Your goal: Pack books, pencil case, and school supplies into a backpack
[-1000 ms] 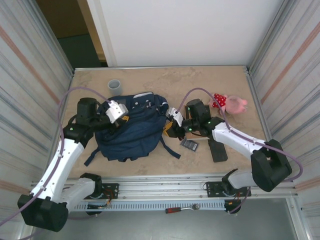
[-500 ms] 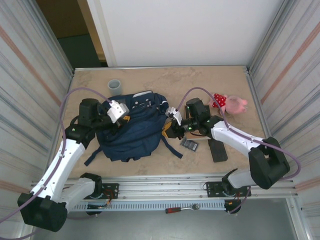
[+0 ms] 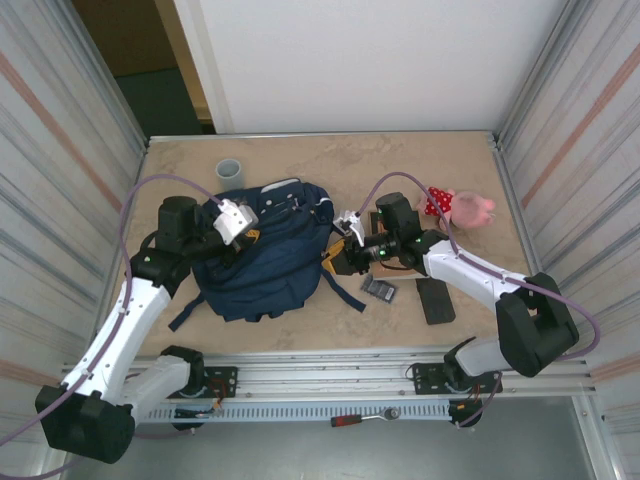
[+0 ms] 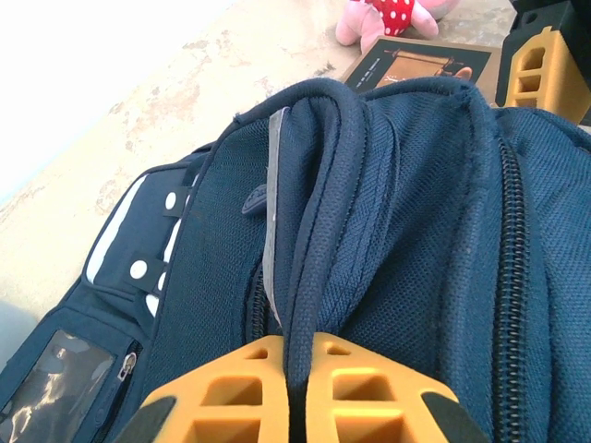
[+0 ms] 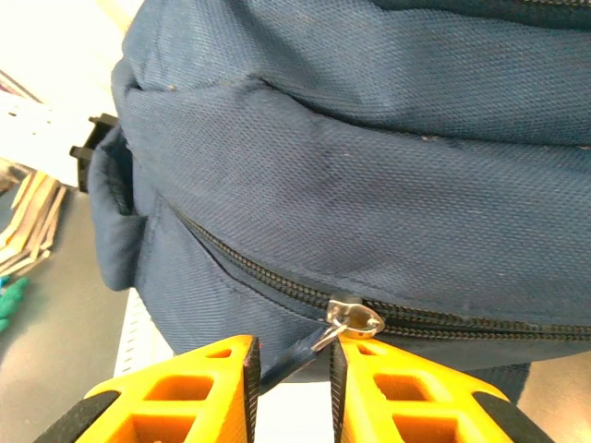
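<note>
navy woven backpack (image 3: 262, 262), white patches (image 4: 111, 249), dark zip (image 5: 249, 261) (silver slider (image 5: 355, 317))

Much of the book (image 4: 411, 65) behind backpack (image 4: 416, 277).

Looks down on a beige, mottled stone-pattern table (image 3: 400, 160) under soft, even light with faint shadows. Flanked by a ribbed silver metal wall on the left (image 3: 60, 150) and a matching ribbed silver wall on the right (image 3: 585, 130), each crossed by a pale reddish stripe. Closed at the far side by a plain white flat panel (image 3: 370, 60). Opens left of that panel onto a dark teal-green gap (image 3: 160, 100). Edged at the near side by silver aluminium rails (image 3: 340, 385), with smooth grey floor (image 3: 300, 450) below.
</note>
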